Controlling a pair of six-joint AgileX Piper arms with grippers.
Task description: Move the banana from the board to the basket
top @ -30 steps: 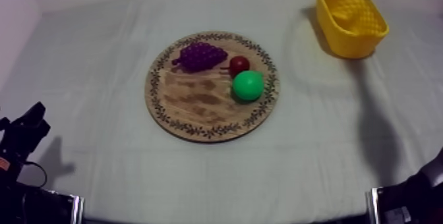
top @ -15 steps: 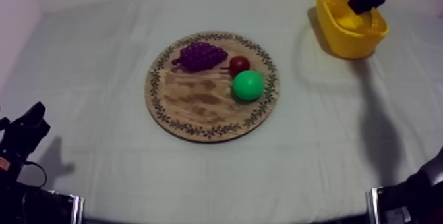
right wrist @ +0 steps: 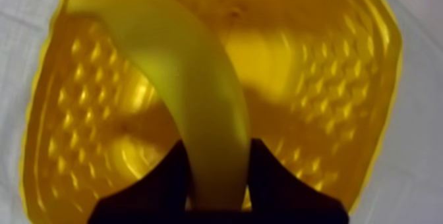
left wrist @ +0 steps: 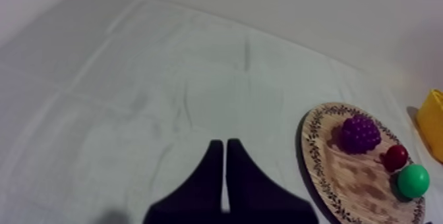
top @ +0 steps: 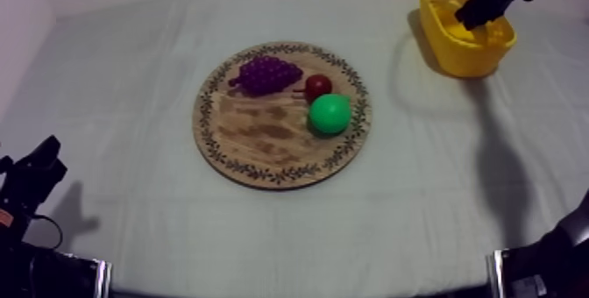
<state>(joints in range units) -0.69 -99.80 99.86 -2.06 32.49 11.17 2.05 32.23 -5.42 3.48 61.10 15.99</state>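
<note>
- Covering the table, a grey-white cloth [top: 131,100] spans the whole top view.
- Round wooden board [top: 263,144] with a patterned rim, at the centre of the top view, carrying three toy fruits.
- Yellow basket [top: 464,56], at the upper right of the top view, well apart from the board.
- Right gripper [top: 473,17], over the basket's opening; in the right wrist view its two black fingers [right wrist: 171,174] are clamped on the lower end of the banana [right wrist: 198,95].
- Banana: held above the basket's interior, curving away from the fingers.
- Left gripper [left wrist: 225,144], low at the lower left of the top view, fingers lying together as a narrow wedge over bare cloth.
- Bunch of grapes [top: 263,74], purple, on the board's upper part.
- Round green fruit [top: 329,114], on the board's right side.
- Small red fruit [top: 318,85], between grapes and green fruit.
</note>
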